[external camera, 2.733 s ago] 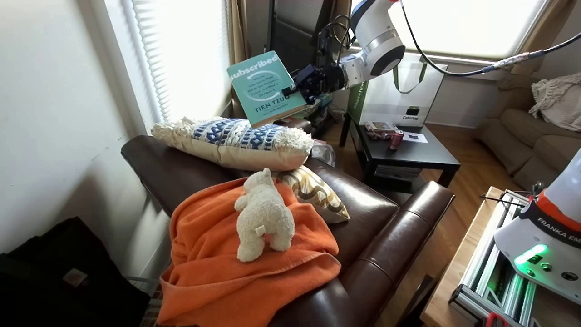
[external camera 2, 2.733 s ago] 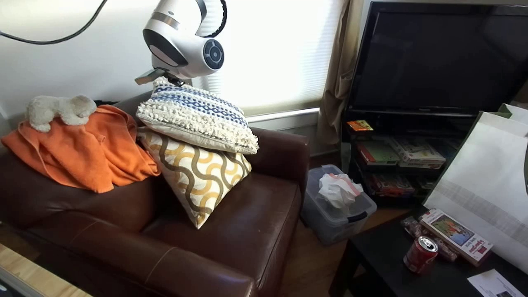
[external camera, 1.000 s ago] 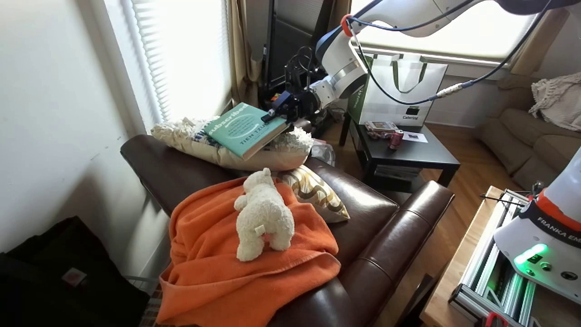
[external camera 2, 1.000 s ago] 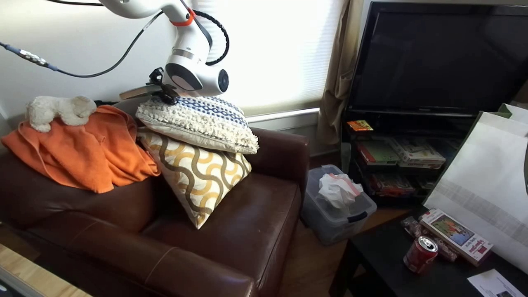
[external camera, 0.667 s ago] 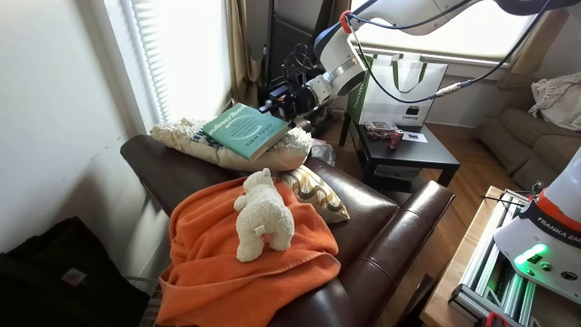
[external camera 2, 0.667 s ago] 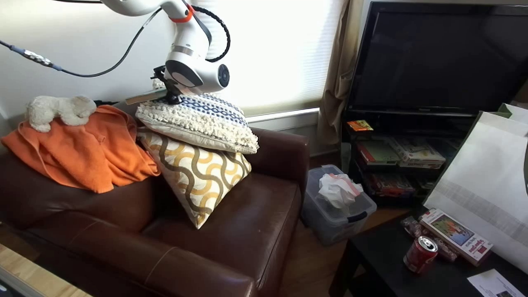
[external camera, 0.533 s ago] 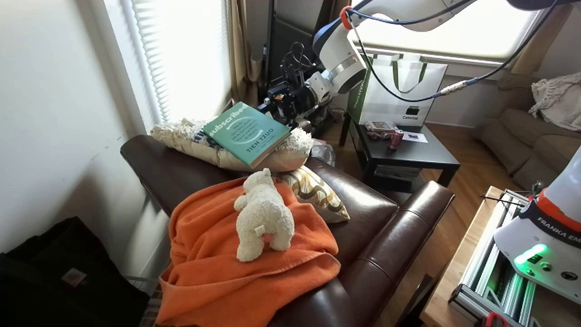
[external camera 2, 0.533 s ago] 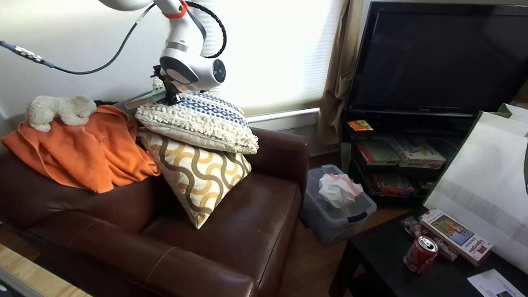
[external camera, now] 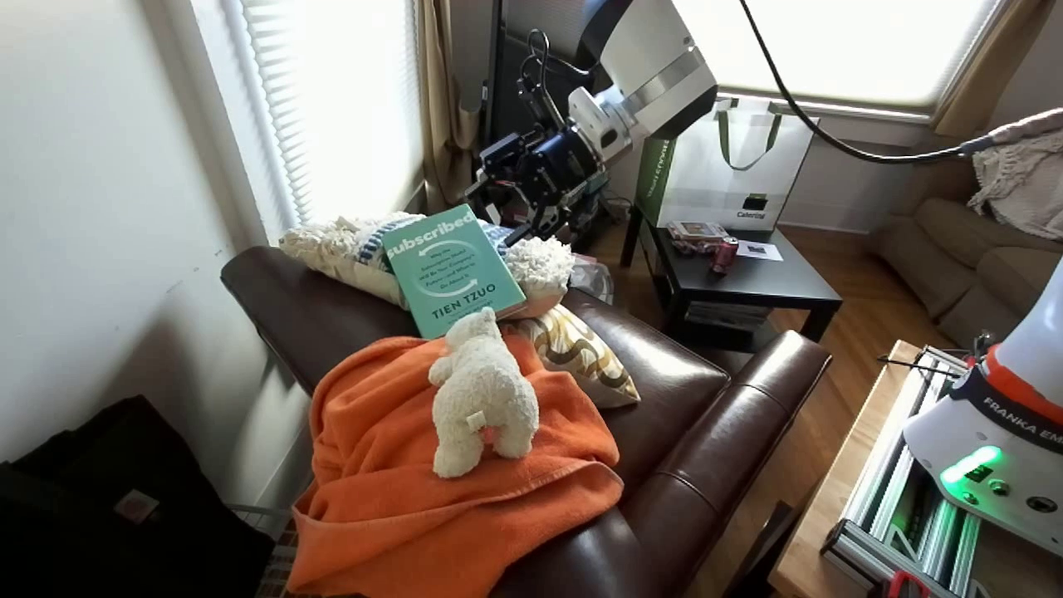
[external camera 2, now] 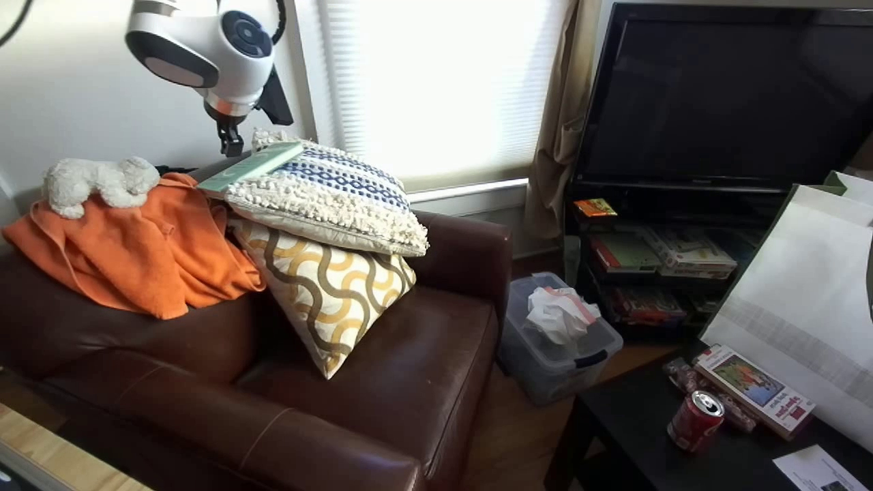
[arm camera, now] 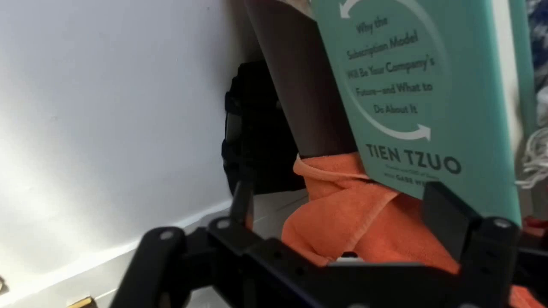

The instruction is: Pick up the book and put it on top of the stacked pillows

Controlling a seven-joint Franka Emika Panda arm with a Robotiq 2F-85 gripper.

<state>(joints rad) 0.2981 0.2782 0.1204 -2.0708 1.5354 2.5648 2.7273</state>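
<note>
Teal book [external camera: 453, 270] cover: "subscribed" and "TIEN TZUO" in an exterior view. Wrist view adds "Why the Subscription Model Will Be Your Company's Future—and What to Do About It" inside a two-arrow circle; smaller "GABE WE…" partly hidden. White bag [external camera: 714, 189], front: "Catering"; lettering on its green side illegible. Robot base [external camera: 1001, 453], black band: "FRANKA EM", cut off at right. Red lettering on white pack [external camera 2: 753, 390]: unreadable.

The book [external camera: 455, 270] is lying on the stacked pillows [external camera 2: 334, 201], overhanging their edge. Left of them in an exterior view, a blanket [external camera 2: 160, 252] is draping over the sofa [external camera 2: 423, 334], bearing a plush toy [external camera 2: 97, 181].
</note>
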